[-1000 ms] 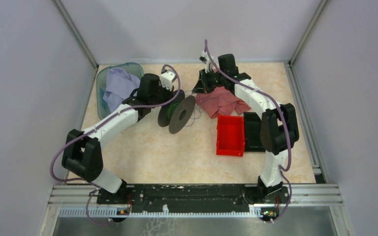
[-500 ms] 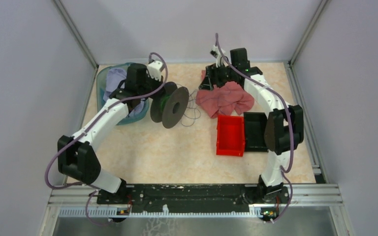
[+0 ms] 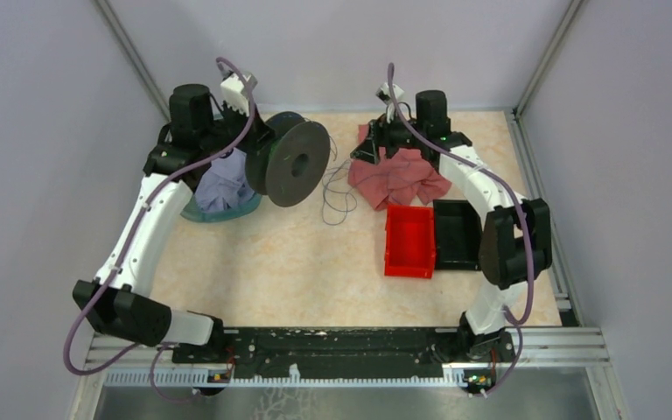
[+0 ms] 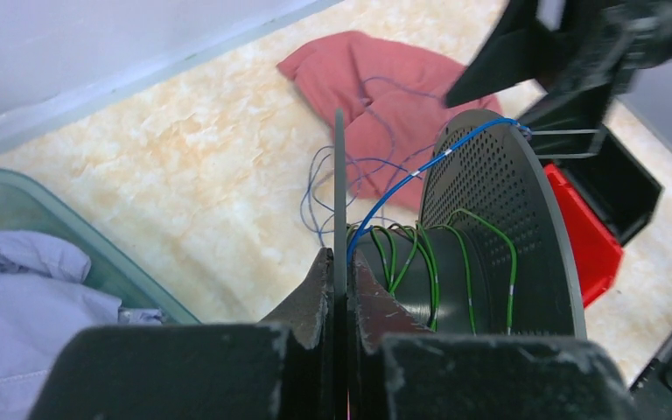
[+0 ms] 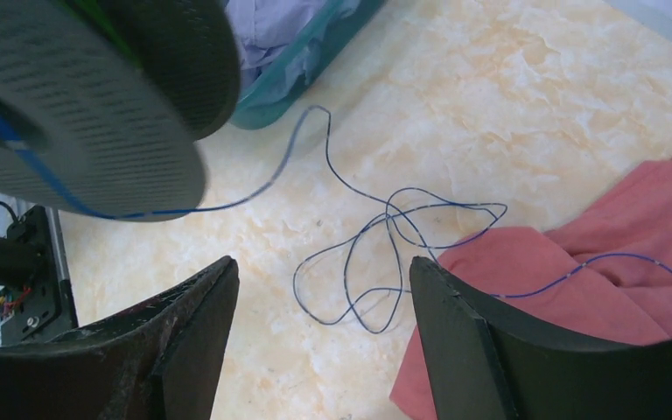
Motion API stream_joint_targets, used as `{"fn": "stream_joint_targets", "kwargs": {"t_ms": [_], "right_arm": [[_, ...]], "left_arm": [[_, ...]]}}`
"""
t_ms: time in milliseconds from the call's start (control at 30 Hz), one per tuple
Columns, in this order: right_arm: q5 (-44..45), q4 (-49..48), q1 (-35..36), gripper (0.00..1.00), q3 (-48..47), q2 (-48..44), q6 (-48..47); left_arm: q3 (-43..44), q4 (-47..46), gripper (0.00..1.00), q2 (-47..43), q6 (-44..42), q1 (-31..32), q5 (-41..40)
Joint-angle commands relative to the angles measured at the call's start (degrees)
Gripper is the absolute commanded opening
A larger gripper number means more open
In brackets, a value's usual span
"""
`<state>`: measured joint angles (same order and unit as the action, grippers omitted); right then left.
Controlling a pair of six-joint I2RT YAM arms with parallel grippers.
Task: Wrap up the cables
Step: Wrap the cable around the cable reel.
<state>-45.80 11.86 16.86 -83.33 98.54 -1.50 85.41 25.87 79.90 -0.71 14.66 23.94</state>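
From above: grips the large black round spool [image 3: 296,162] with the left claw [image 3: 255,157], the thin blue-grey cable [image 3: 337,199] looped loose on the beige surface [image 3: 289,262] between spool and red cloth [image 3: 398,179]. At the left wrist: pinches the spool's flange [image 4: 339,175], one strand climbing over the perforated rim. At the right wrist: spreads the right claw [image 5: 322,271] above the loops, gripping nothing; likely to snag on the cloth or slip off the rim if wound unguided.
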Motion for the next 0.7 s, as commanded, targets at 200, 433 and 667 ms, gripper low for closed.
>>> {"fn": "stream_joint_targets", "kwargs": {"t_ms": [200,433,667], "right_arm": [[-9.0,-18.2,1.5,0.72,0.9,9.7,14.2],[-10.8,-19.8,5.3,0.73,-1.2,13.4,15.7],[-12.6,-25.3,7.2,0.72,0.2,14.8,20.0]], "left_arm": [[3.8,0.8,0.01,-4.7,3.7,-1.7,14.3],[3.5,-0.7,0.0,-5.1,6.2,-2.4,18.7],[3.5,-1.9,0.01,-5.5,7.7,-3.2,18.7]]}}
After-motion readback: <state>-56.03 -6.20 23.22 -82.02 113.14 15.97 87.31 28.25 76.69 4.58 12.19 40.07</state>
